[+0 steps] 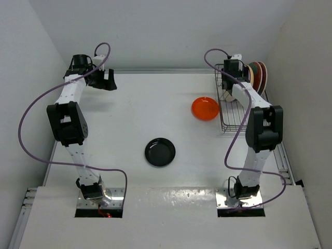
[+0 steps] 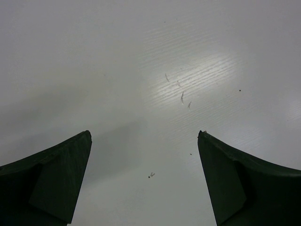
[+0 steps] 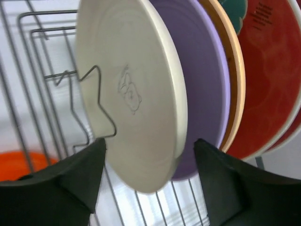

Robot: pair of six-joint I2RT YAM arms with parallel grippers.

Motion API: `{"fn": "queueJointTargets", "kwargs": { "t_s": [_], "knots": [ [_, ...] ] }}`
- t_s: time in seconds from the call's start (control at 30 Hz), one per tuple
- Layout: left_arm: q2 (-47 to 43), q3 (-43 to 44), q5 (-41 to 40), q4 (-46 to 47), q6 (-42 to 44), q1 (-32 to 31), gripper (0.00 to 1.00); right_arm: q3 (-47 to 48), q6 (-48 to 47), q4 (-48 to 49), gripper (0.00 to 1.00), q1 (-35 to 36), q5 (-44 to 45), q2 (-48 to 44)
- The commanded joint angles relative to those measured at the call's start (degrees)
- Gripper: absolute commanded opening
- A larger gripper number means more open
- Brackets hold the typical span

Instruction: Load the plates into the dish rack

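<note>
The dish rack [image 1: 232,111] stands at the far right of the table. In the right wrist view its wires [image 3: 47,80] hold a cream plate [image 3: 136,94], a lavender plate [image 3: 207,94], a pale orange plate [image 3: 233,70] and a red patterned plate [image 3: 268,80], all on edge. My right gripper [image 3: 149,143] is open, with its fingers on either side of the cream plate's lower edge; it hangs over the rack [image 1: 229,87]. The small bright orange plate [image 1: 205,108] lies left of the rack. The small black plate [image 1: 160,152] lies mid-table. My left gripper [image 1: 106,80] is open and empty at the far left.
White walls close the table at the back and on both sides. The red plates [image 1: 259,75] stand at the rack's far end by the right wall. The left wrist view shows only bare table between the fingers [image 2: 144,134]. A blurred part of the orange plate [image 3: 19,165] shows through the rack wires.
</note>
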Motion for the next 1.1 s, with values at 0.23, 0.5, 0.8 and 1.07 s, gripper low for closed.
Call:
{"fn": "queueJointTargets", "kwargs": {
  "t_s": [0.23,0.5,0.8,1.07],
  "knots": [
    [-5.4,-0.6,1.4,0.1,1.5,-0.3,1.0,-5.6,20.9,-8.3,0.84,5.5,-2.7,-23.0],
    [-8.2,-2.6,-3.2,-0.4,3.9,-0.8,1.0,-37.8,64.2,15.6,0.71,17.7,-4.4,-31.3],
    [-10.8,-6.5,-2.1,-1.7,7.1,-1.4,1.0,-12.0,62.4,-7.9,0.74,20.2,-9.0,-9.2],
    [-10.8,-7.6,-2.1,-3.9,7.6,-1.4,1.0,-21.0,82.2,-9.0,0.76,21.2,-3.2,-9.8]
  ]
}}
